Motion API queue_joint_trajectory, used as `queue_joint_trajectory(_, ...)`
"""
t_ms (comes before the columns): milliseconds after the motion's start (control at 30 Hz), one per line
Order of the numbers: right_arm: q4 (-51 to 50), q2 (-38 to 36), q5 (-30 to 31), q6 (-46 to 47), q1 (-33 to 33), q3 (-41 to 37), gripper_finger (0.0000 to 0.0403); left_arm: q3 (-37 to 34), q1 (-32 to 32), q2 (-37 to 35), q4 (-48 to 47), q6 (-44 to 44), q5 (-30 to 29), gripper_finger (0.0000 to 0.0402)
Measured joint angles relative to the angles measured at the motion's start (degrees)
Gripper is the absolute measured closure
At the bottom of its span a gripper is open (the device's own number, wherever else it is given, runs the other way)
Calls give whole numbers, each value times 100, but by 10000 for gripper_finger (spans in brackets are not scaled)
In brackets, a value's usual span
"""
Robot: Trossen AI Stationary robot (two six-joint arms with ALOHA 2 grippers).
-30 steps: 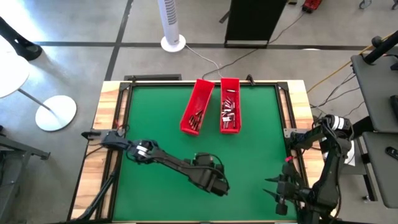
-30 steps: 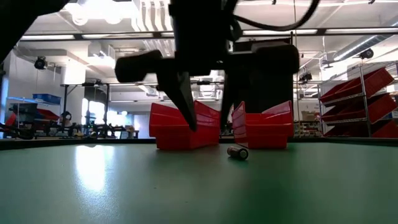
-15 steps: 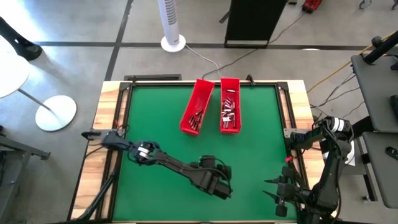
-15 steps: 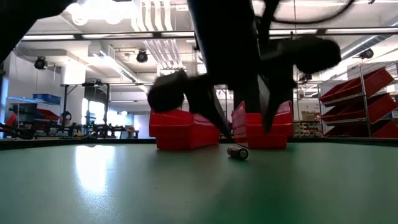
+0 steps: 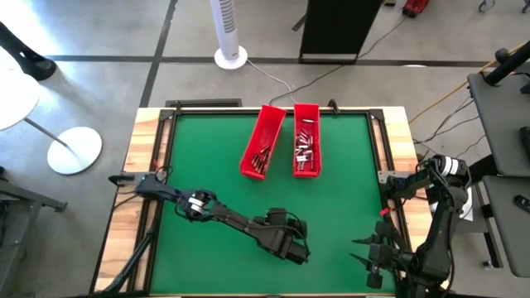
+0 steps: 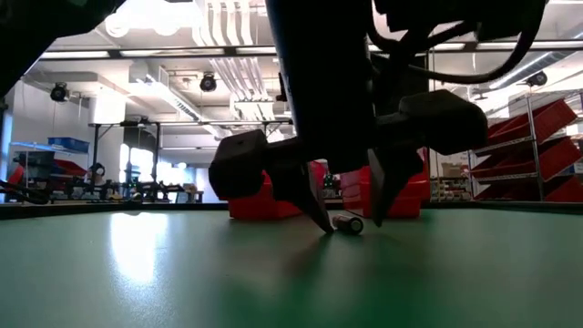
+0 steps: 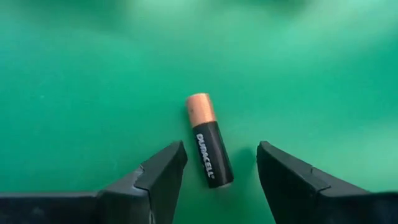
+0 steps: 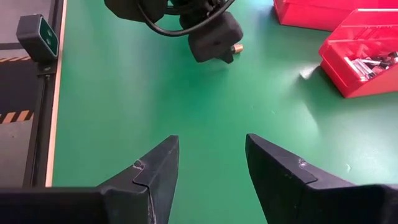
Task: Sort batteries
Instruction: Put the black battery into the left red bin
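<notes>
The left pincer [image 7: 216,171] is spread wide, low over the green counter [image 5: 207,157]. One battery [image 7: 209,140] lies flat between its two fingers, touching neither. Two red trays [image 5: 281,141] with more batteries [image 5: 305,149] sit at twelve o'clock, side by side. The right pincer [image 8: 208,168] is spread too and holds nothing, at the counter's four o'clock corner.

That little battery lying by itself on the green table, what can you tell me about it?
The loose battery is a small cylinder with a copper-coloured end and a black body printed with white Duracell lettering. It lies flat on its side on the green mat, apart from the red trays. The left gripper hangs over it with open fingers on either side; nothing grips it yet.
</notes>
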Motion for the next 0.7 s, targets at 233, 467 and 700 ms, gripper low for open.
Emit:
queue_joint_trajectory(233, 2, 0, -1, 11, 0, -1, 229, 0, -9, 219, -100, -320, -275, 263)
queue_joint_trajectory(467, 4, 0, -1, -2, 0, -5, 240, 37, -33, 413, -201, -171, -163, 296)
queue_joint_trajectory(700, 2, 0, -1, -3, 0, -6, 247, 37, -24, 404, -383, 333, 43, 300)
